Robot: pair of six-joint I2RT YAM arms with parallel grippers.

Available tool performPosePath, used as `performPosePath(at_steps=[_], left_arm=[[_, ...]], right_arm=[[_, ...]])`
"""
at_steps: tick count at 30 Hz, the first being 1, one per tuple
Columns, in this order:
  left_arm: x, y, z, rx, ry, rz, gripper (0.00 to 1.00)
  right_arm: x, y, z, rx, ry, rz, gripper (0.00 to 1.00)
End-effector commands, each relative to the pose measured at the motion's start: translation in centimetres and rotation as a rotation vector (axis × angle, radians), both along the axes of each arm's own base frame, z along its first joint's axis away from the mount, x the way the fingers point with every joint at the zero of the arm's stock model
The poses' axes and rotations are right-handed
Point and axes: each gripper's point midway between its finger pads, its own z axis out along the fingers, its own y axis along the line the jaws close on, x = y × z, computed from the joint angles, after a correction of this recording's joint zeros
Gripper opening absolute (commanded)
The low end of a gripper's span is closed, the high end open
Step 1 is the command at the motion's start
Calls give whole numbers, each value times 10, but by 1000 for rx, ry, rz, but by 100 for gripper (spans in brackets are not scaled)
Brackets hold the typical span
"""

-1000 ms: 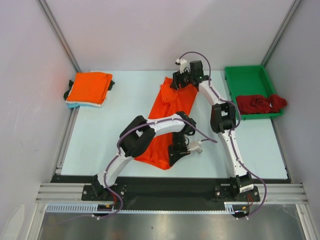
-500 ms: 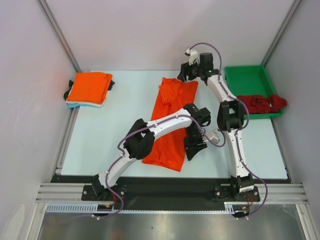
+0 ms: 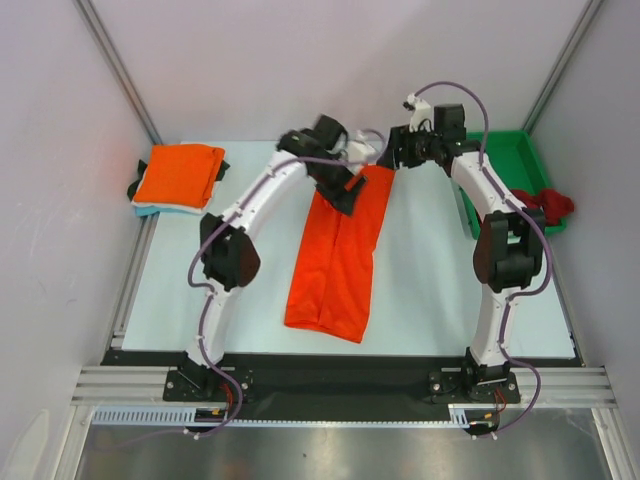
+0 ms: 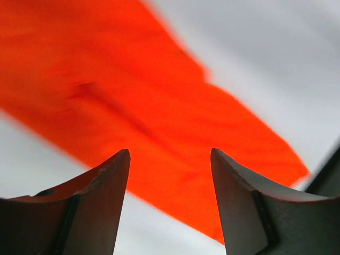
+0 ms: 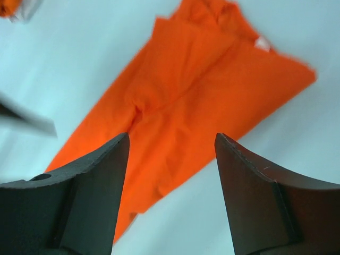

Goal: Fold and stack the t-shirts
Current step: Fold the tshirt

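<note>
Visibly two orange tees [image 3: 335,270] [image 3: 178,173], one red [image 3: 558,205]

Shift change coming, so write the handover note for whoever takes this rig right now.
Left claw: open, empty, over the far end of the orange t-shirt.
Right claw: open, empty, raised by the same shirt's far right corner.
Orange t-shirt: mid-table, folded lengthwise into a long strip, not yet folded short.
Folded orange tee: far left corner, lying on a pale blue tee.
Dark red t-shirt: bunched in the green tray, partly hidden by the right arm.
Left to do: finish the strip and stack it, then probably the red one.
</note>
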Motion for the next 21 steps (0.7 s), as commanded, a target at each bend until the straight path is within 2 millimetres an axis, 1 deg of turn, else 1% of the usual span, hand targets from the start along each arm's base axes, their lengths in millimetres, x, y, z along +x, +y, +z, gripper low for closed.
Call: performPosePath(at_steps=[1, 2, 3, 4, 5, 7, 8, 9, 11, 12, 15, 16, 19, 21], left_arm=[[82, 42, 10, -55, -91, 239, 67], [97, 46, 0, -67, -93, 265, 68], [108, 51, -1, -80, -101, 293, 67], [121, 65, -6, -90, -93, 346, 67], [133, 68, -13, -99, -100, 365, 68], [147, 81, -23, -104, -90, 407, 68], [154, 83, -25, -119, -95, 417, 68], [158, 86, -36, -121, -75, 434, 68], [165, 92, -43, -153, -49, 450, 68], [168, 95, -54, -152, -31, 463, 67], [174, 104, -70, -151, 5, 499, 62], [175, 109, -79, -141, 23, 521, 59], [175, 118, -92, -129, 52, 539, 57], [173, 120, -97, -129, 71, 544, 56]], right_arm=[[-15, -11, -32, 9, 114, -22, 71], [-15, -17, -37, 4, 124, -38, 71], [-15, -20, -42, 2, 136, -44, 71], [-16, -24, -49, -2, 151, -54, 71], [-17, -26, -53, -8, 158, -59, 71], [-18, -28, -56, -21, 163, -60, 71], [-19, -29, -59, -27, 167, -63, 71], [-19, -30, -61, -32, 168, -63, 71], [-20, -31, -67, -43, 179, -66, 72], [-19, -32, -70, -49, 182, -67, 72], [-16, -34, -82, -63, 193, -72, 72], [-15, -34, -85, -64, 198, -72, 72], [-11, -31, -92, -69, 202, -66, 72], [-10, -29, -97, -75, 205, -61, 72]])
